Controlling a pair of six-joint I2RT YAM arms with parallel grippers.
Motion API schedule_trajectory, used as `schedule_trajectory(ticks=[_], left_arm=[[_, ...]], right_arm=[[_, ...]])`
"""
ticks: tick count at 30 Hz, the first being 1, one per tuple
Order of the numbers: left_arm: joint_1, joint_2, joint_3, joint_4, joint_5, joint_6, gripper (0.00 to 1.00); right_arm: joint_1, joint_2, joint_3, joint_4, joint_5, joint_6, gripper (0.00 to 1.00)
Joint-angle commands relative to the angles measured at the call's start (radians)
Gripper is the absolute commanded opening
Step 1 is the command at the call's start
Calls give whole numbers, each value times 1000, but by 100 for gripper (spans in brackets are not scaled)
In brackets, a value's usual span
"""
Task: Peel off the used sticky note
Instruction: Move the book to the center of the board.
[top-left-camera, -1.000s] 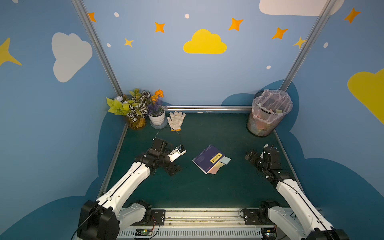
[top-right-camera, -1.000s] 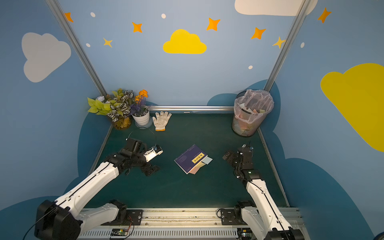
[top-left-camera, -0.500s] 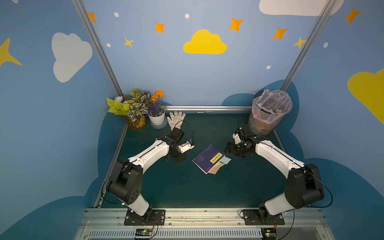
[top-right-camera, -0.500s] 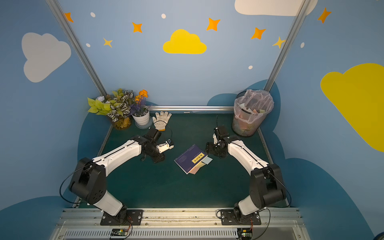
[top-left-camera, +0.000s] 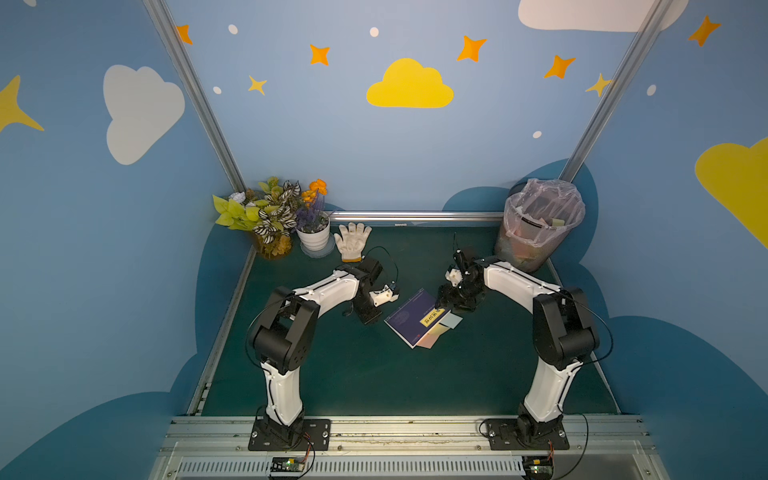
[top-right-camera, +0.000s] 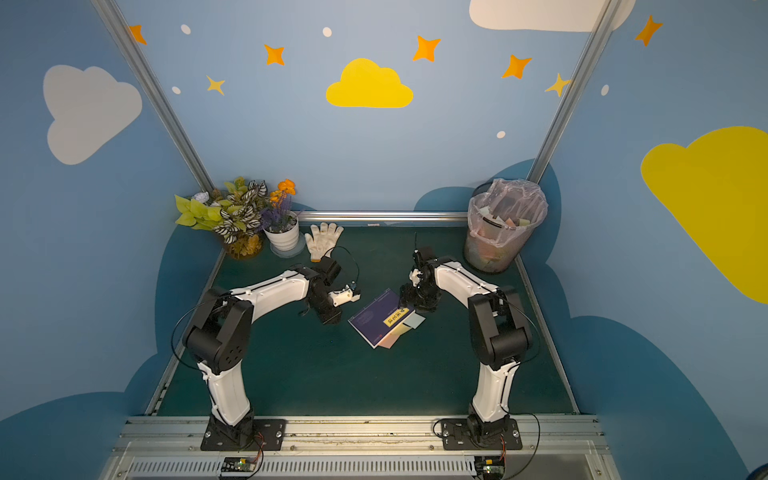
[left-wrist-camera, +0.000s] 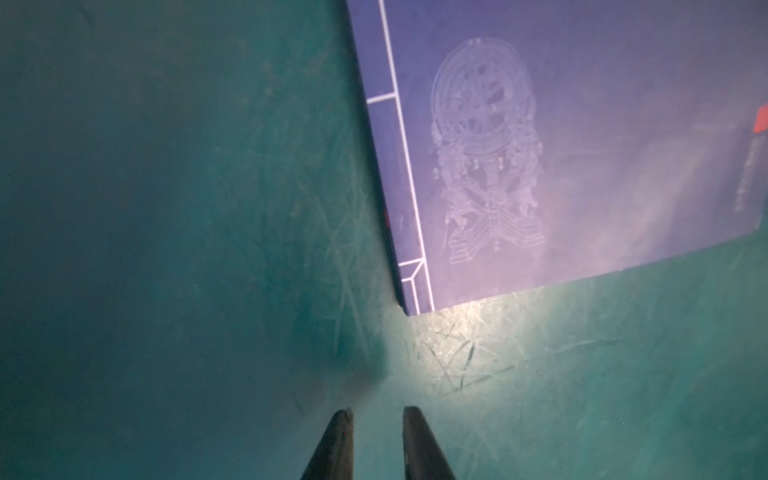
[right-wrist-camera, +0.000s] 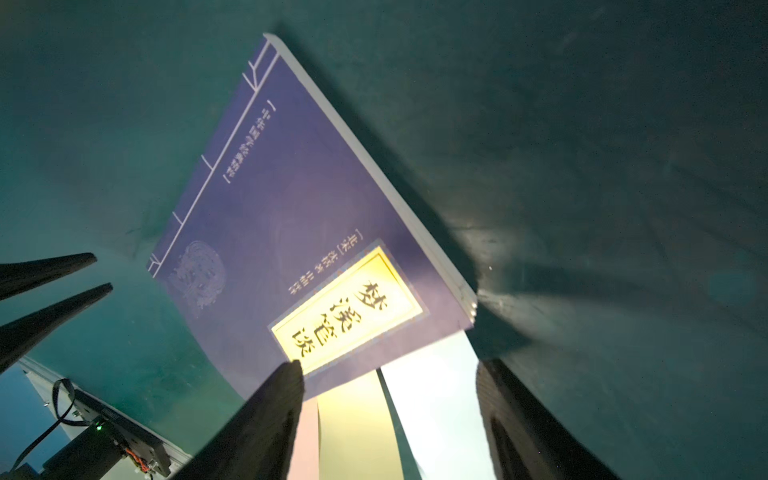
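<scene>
On the green worktop (top-left-camera: 374, 374) lies a purple book (top-left-camera: 409, 318) with sticky notes (top-left-camera: 441, 330) jutting out. At the far side sit potted plants (top-left-camera: 276, 216), a white glove (top-left-camera: 352, 243) and a lined bin (top-left-camera: 536, 237).

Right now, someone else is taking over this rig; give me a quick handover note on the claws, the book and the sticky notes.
Left claw: slightly open, empty, over the mat beside the book corner.
Right claw: open, straddling the notes that poke out of the book's edge; nothing gripped.
Done: approach only; no note peeled.
To do: close on the used note and peel it off. Which one is used, I cannot tell.
</scene>
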Motion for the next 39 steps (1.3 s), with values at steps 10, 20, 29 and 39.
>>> schedule_trajectory(ticks=[10, 20, 29, 39], left_arm=[[51, -296, -202, -76, 61, 24, 47], [120, -452, -345, -54, 52, 16, 52], [119, -469, -405, 6, 1, 24, 53], [102, -422, -458, 95, -35, 19, 53]], right_arm=[[24, 212, 272, -152, 15, -114, 79], [133, 354, 471, -254, -19, -209, 81], [245, 368, 523, -282, -126, -334, 80], [320, 315, 547, -229, -208, -336, 82]])
